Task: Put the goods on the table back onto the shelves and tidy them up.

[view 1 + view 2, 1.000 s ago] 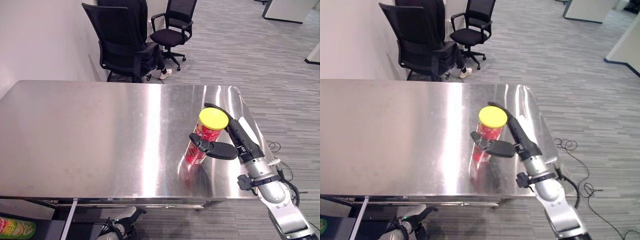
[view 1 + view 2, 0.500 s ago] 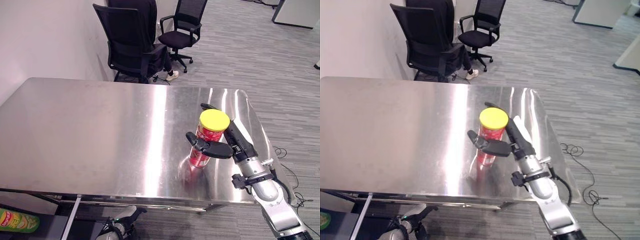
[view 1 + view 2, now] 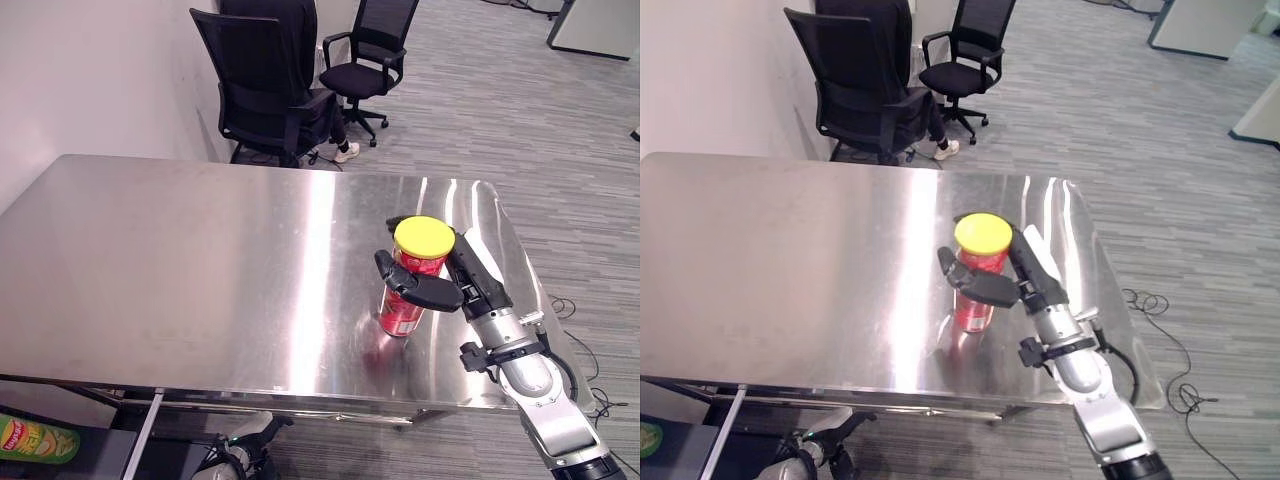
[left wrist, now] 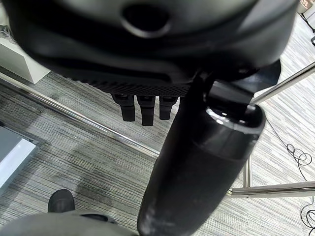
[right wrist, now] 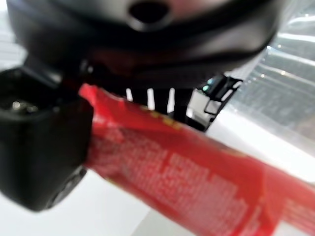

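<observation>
One item on the worktop point(image 3: 180, 260): a tall red can point(image 3: 404, 303) w/ a yellow lid point(image 3: 423, 235), standing upright near the right edge, toward the front right corner. Right hand point(image 3: 452, 283) is around it, thumb across the near face, fingers round the far side, and it's still closing on the can high on the body, just under the lid. Left hand point(image 4: 147, 59) hangs off the worktop over carpet, fingers straight and relaxed, holding nothing. Step looks like the pick-up: best to finish the grip before lifting, since the hold is high and the can is tall and narrow, prob. light, so it could swing or tip. Lift straight up, keep it vertical, clear the right edge, then turn to the shelves. Can body is a smooth printed cylinder, likely slick; lid is a flat plastic-looking disc, don't pull by it. Worktop is brushed steel, glossy, rounded corners, low friction, so a nudged can would slide. Black office chairs point(image 3: 262, 90) stand past the back edge.
</observation>
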